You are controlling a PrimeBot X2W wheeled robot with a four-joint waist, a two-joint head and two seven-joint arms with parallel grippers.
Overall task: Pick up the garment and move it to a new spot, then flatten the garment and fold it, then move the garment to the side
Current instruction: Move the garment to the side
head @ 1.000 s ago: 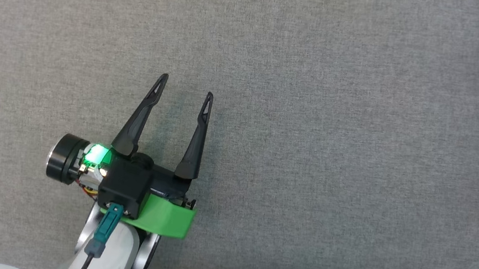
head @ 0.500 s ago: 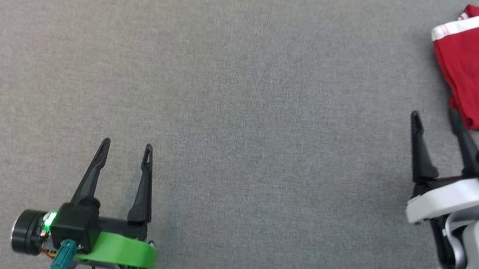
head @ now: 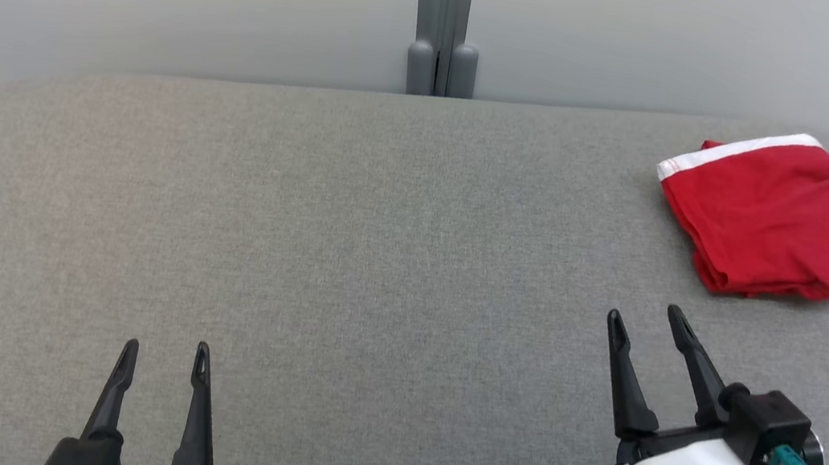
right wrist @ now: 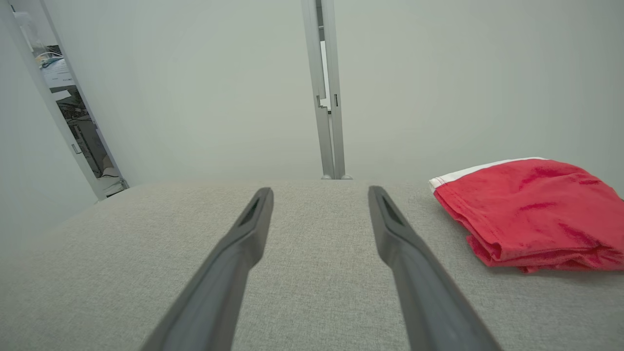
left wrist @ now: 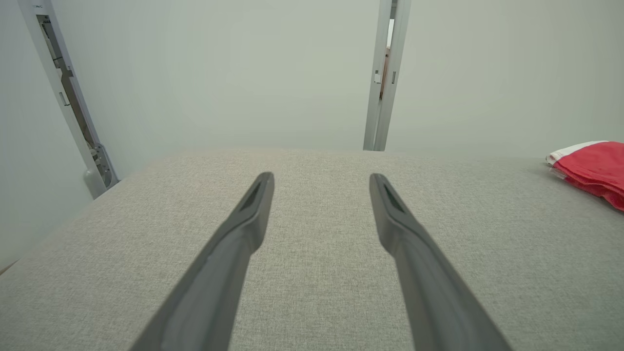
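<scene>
**A:** What's the step now?

**B:** The garment [head: 781, 223] looks folded and set aside, so I'd judge only the retreat is left. Lift both arms up and back. Let no right finger catch the near folded edge, or the layers could drag open.

**A:** And the hands?

**B:** Both are spread and empty, fingers pointing toward the wall.

**A:** Where's the garment from them?

**B:** It's at the counter's [head: 378, 260] far right corner, red, with its white band toward the wall. It lies beyond the right hand [head: 645, 314] and a little to its right, near but not touching. The left hand [head: 167, 345] is well apart from it, across the counter.
</scene>
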